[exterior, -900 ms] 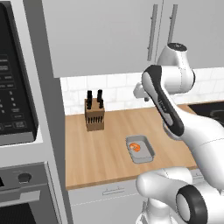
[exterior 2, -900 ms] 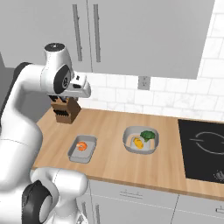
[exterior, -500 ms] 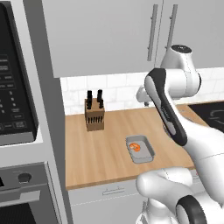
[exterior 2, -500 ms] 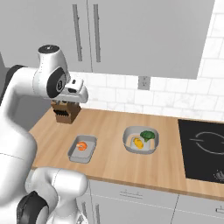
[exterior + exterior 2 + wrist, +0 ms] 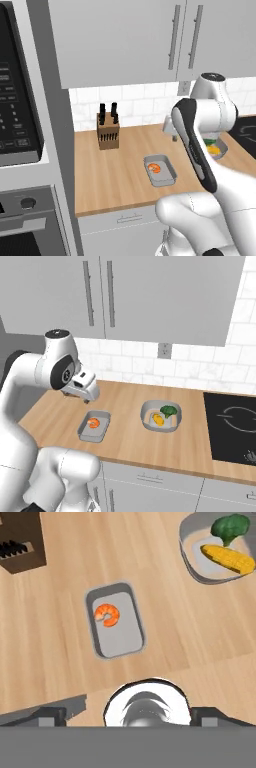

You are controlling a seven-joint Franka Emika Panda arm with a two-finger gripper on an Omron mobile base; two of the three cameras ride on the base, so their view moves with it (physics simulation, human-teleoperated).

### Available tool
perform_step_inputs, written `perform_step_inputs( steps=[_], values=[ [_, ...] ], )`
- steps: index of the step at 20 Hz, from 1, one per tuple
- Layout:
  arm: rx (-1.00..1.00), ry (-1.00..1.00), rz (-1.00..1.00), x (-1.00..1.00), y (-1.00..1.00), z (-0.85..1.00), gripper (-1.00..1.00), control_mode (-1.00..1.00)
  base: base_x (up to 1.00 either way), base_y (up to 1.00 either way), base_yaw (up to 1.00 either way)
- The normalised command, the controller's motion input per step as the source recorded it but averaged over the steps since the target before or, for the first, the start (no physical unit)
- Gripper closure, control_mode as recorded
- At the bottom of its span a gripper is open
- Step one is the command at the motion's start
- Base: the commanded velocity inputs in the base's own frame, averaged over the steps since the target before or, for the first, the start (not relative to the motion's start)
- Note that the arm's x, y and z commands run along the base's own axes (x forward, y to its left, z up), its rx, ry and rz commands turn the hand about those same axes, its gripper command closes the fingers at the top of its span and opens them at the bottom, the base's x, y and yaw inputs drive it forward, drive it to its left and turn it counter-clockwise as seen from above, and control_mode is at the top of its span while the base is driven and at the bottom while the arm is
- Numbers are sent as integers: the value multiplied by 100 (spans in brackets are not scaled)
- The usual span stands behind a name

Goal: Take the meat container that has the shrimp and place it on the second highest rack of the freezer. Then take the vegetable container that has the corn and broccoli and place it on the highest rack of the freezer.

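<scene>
gripper [image 5: 90, 397]: you see it spread wide, empty, poised above to come down | meat container [image 5: 115, 619]: flat on counter [image 5: 130, 441] near front edge, shrimp [image 5: 107, 614] inside | vegetable container [image 5: 160, 416]: alongside, waiting its turn

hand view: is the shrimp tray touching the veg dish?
No. The meat container sits apart from the vegetable container, with bare wooden counter between them.
</scene>
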Motion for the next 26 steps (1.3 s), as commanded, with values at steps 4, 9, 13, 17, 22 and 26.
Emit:
perform_step_inputs(
  steps=[4,9,13,17,22,26],
  values=[
    [3,18,-18,-8,0,-62,-100,-100,0,0,0],
    [2,9,-19,-1,0,-49,-100,-100,0,0,0],
    [0,0,-15,0,0,-63,-100,-100,0,0,0],
    [0,0,-17,0,0,-60,-100,-100,0,0,0],
    [0,0,-16,10,0,-50,-100,-100,0,0,0],
    [0,0,-12,28,0,-44,-100,-100,0,0,0]
  ],
)
